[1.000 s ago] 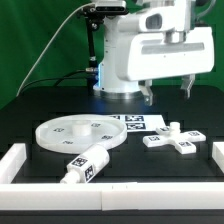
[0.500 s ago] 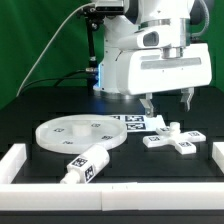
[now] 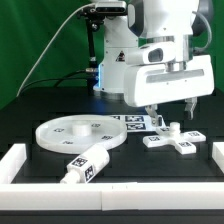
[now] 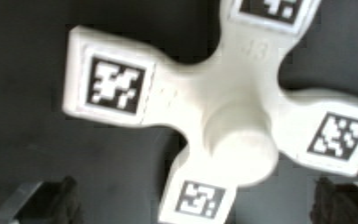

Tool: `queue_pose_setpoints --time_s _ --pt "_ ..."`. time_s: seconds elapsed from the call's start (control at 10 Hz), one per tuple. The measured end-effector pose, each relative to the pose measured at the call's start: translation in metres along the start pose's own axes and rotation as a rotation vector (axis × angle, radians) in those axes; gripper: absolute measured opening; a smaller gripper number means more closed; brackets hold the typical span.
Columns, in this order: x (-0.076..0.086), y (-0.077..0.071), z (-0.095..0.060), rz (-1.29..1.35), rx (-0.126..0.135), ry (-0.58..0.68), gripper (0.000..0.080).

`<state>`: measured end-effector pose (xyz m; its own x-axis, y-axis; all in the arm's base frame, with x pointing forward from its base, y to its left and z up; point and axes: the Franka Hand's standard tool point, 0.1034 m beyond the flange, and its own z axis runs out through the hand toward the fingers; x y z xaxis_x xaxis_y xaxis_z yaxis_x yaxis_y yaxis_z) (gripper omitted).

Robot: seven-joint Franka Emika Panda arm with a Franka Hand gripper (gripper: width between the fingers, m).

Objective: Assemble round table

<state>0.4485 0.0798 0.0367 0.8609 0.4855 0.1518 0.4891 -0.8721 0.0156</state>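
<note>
The white cross-shaped foot (image 3: 172,139) lies on the black table at the exterior view's right, its short round stub pointing up. My gripper (image 3: 169,108) hangs just above it, open, with nothing between the fingers. In the wrist view the foot (image 4: 220,100) fills the picture, tags on its arms, and my two dark fingertips (image 4: 34,203) stand apart on either side of one arm. The large round disc (image 3: 80,133) with its central hub lies flat at the exterior view's left. The short cylindrical leg (image 3: 87,165) lies on its side in front of the disc.
The marker board (image 3: 138,122) lies flat behind the foot, between it and the arm's base. White border rails (image 3: 18,162) frame the table on the left, the right (image 3: 216,160) and along the front (image 3: 110,196).
The gripper has come down toward the foot, a little to the exterior view's right. Its jaws stay open. The parts on the table have not moved.
</note>
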Motion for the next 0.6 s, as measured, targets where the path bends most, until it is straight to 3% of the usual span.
queue_pose_setpoints --time_s 0.2,0.4,0.5,0.6 --pt "-0.0037 -0.0101 0.0122 -0.012 0.009 -0.002 0.0650" --pt "-0.0048 -0.0108 0.0141 -0.015 0.011 -0.006 0.0650" --pt "-0.0049 -0.0109 0.0142 -0.015 0.011 -0.006 0.0550" --pt "-0.0049 -0.0109 0.0142 -0.015 0.011 -0.006 0.0374"
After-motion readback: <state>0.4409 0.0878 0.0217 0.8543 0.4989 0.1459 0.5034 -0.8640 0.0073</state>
